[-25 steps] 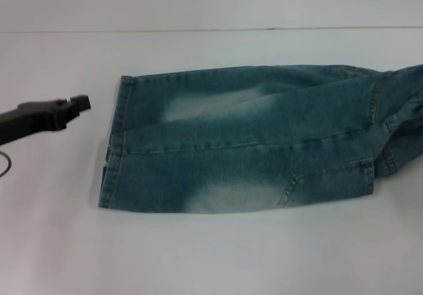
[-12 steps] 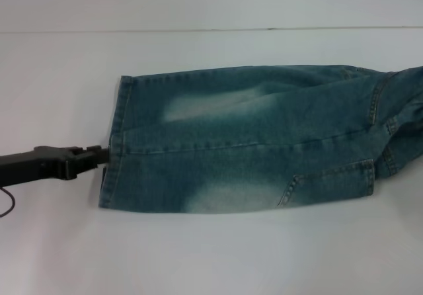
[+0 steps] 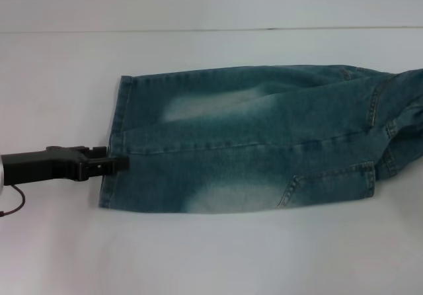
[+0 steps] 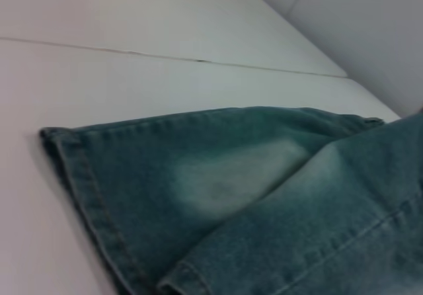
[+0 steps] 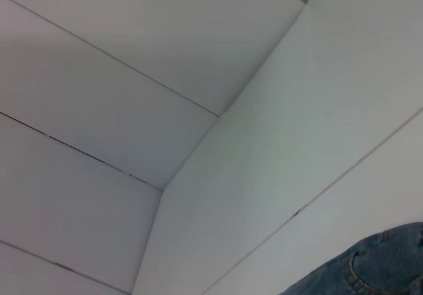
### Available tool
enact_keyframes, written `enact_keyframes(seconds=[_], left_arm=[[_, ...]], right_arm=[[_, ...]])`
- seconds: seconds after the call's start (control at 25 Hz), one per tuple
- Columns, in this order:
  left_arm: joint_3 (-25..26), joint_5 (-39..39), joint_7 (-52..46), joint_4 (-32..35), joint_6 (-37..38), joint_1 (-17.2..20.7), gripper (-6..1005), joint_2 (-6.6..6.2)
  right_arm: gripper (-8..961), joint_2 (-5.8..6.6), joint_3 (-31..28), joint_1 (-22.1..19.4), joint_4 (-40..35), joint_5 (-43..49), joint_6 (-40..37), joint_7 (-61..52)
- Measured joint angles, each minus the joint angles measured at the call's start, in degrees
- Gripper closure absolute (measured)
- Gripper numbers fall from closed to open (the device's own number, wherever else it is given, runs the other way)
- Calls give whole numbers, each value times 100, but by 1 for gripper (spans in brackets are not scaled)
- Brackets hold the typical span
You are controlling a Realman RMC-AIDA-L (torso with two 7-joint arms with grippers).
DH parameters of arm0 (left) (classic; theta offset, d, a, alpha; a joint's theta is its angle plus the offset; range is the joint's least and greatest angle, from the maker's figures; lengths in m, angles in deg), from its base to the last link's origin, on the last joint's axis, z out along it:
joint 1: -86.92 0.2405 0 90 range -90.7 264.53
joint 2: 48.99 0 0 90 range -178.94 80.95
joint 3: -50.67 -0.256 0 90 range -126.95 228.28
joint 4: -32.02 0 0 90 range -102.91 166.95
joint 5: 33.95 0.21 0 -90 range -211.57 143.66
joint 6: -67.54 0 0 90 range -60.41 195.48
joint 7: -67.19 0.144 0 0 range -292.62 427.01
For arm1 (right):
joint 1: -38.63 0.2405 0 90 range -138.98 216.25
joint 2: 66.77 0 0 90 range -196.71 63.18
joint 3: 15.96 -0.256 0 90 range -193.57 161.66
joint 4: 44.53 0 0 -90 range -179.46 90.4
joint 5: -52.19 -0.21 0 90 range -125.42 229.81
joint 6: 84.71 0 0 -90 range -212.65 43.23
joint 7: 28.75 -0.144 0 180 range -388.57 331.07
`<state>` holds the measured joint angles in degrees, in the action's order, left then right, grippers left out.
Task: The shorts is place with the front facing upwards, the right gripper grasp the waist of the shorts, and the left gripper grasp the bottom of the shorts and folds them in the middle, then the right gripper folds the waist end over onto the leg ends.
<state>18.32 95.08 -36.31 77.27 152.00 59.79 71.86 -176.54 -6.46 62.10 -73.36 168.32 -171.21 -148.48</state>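
White tabletop [image 3: 198, 255] everywhere you look, with a pale wall behind it along the far side, so nothing much competes with the shorts [image 3: 258, 139]. They're lying flat across the middle and right of the table, already doubled over lengthwise, one leg stacked on the other, with the faded patches showing on both layers.

Your left gripper [image 3: 117, 163] is coming in low from the left edge and its tips sit right on the bottom of the shorts [image 3: 115, 146], about where the two hems meet. Honestly you can't tell from the head view if the fingers are pinched on the denim or just resting against it, and the left wrist view doesn't show them at all. That view only gives you the hem [image 4: 79, 176] with its stitching up close and the upper layer's corner overlapping it.

The waist [image 3: 406, 120] end is bunched up at the far right, running off the edge of the head view.

Your right gripper isn't visible anywhere. Its wrist camera shows mostly wall panels and table, plus a corner of denim [image 5: 370, 268] with a pocket seam.
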Motion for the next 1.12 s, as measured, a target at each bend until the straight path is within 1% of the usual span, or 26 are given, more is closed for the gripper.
enact_keyframes(seconds=[0.12, 0.16, 0.32, 1.12], left_arm=[[-3, 33, -96, 4, -178, -1, 411, 0], [-7, 105, -165, 3, -328, -3, 373, 0], [-33, 206, -258, -15, -480, -7, 223, -1], [-449, 304, -276, -76, -302, -130, 259, 23]], right_arm=[[905, 0, 0, 0, 0, -2, -3, 1], [905, 0, 0, 0, 0, -3, -7, 4], [905, 0, 0, -2, 0, -4, -7, 10], [906, 0, 0, -9, 0, -3, -7, 11]])
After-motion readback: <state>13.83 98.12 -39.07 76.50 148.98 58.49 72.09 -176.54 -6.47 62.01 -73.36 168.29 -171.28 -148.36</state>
